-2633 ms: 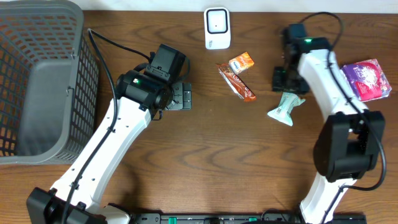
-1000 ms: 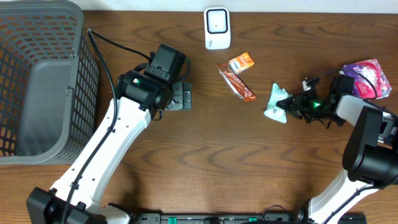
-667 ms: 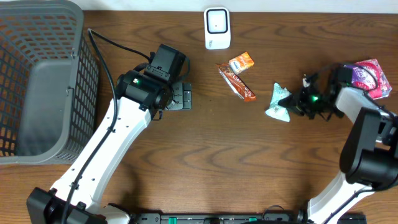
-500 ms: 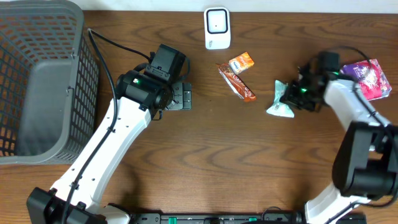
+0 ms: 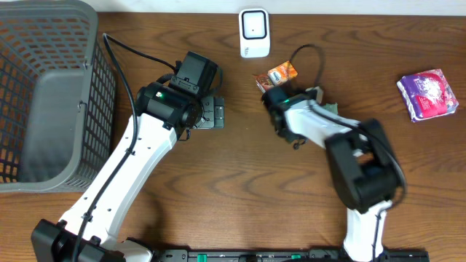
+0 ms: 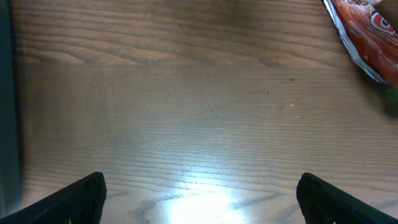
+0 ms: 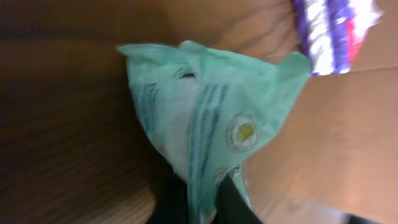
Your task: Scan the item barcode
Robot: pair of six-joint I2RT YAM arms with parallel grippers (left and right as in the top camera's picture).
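Mint-green crinkled plastic packet (image 7: 205, 118): it is held by its lower edge in the right gripper (image 7: 200, 208), over the middle of the brown wooden desk (image 5: 240, 196), toward the far edge. In the overhead view the arm covers most of it.
Right gripper: the two dark fingers are pressed together on the thin edge of the packet.
Left gripper (image 6: 202, 199): the fingers are wide apart, holding nothing, over bare wood.
White rectangular scanner (image 5: 254, 33): it stands at the far edge, apart from the packet.
Risk, slip: the grip takes only a thin fold, so I think the packet can slide out in a swing.
Risk, no reading: no barcode shows on the visible face; a wrong side toward the scanner may give no reading.
Risk, collision: the small orange packet (image 5: 282, 73) and the long red-orange wrapper (image 6: 367, 31) lie just beside the right arm and could be pushed.
Grey plastic lattice basket (image 5: 44, 94): it is at the far left corner; nothing shows inside it.
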